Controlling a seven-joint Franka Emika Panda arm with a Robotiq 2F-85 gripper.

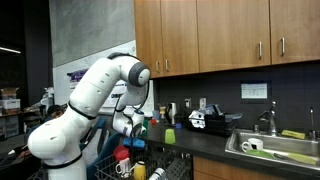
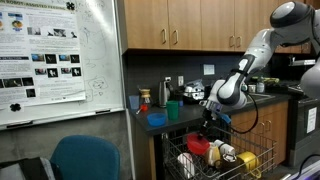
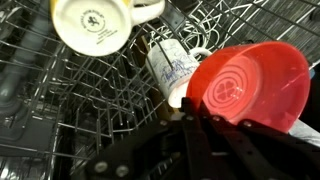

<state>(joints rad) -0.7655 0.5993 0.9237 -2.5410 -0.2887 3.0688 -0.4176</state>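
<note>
Where the arm hangs over the wire dishwasher rack [image 1: 160,166] in an exterior view, we see the round red plastic bowl [image 1: 122,155] just beneath the jaws. In the wrist view, the jaws pinch its left rim, with the bowl [image 3: 245,85] extending to the right.

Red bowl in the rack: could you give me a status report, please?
Gripper shut on red bowl, at its rim. Bowl tilted, low over the rack. Patterned mug close beside it, cream mug further off.
</note>
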